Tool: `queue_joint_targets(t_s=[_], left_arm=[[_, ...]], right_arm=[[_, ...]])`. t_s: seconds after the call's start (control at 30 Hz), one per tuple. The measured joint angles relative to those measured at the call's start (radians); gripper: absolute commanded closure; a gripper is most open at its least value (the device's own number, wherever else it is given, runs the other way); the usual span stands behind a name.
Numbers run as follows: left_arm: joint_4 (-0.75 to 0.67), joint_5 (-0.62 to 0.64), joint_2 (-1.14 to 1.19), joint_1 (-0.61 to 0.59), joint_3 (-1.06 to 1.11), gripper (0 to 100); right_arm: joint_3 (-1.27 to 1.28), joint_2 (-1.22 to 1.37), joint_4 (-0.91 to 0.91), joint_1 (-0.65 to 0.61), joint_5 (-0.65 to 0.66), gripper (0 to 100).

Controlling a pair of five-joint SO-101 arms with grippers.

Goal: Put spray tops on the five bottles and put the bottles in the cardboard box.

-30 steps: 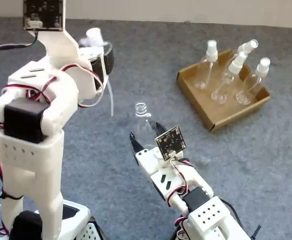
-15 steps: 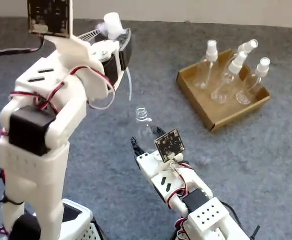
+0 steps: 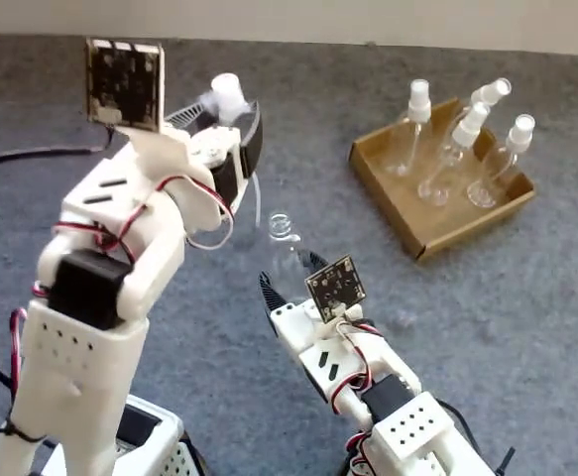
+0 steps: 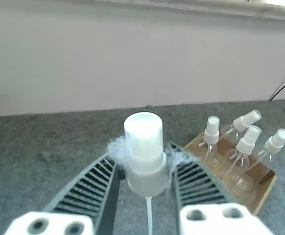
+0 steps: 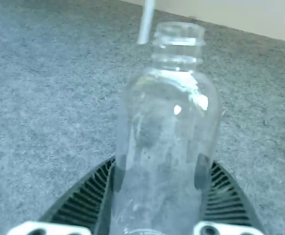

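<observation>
Right tool (image 3: 289, 270), toward the near edge of the bench (image 3: 526, 327): closed on the fifth bottle (image 3: 283, 234), which stands upright with its neck uncapped. Left tool (image 4: 144, 171), above and just beyond it: clamped on the last spray top (image 4: 143, 144). The dip tube appears to hang beside the neck, not yet inserted. Far right: the cardboard box (image 3: 388, 198) holds four capped bottles (image 3: 452, 149). Remaining: fit the top, then box the bottle.

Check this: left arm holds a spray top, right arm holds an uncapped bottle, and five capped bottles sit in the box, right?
Four capped bottles sit in the box, not five; the high view shows it. Left end effector holds the spray top, right end effector the uncapped bottle.
</observation>
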Motion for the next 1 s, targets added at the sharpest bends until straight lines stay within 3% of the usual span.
queue_joint_targets(t_s=[0.17,0.3,0.6,1.0], left_arm=[[-0.278,0.0,-0.152,0.0,0.247,100],[-0.396,0.0,-0.264,0.0,0.37,100],[-0.414,0.0,-0.347,0.035,0.384,100],[-0.287,0.0,-0.348,0.084,0.377,100]], right_arm=[[0.0,0.0,0.0,0.0,0.0,82.8],[0.0,0.0,0.0,0.0,0.0,82.8],[0.0,0.0,0.0,0.0,0.0,82.8],[0.0,0.0,0.0,0.02,0.0,82.8]])
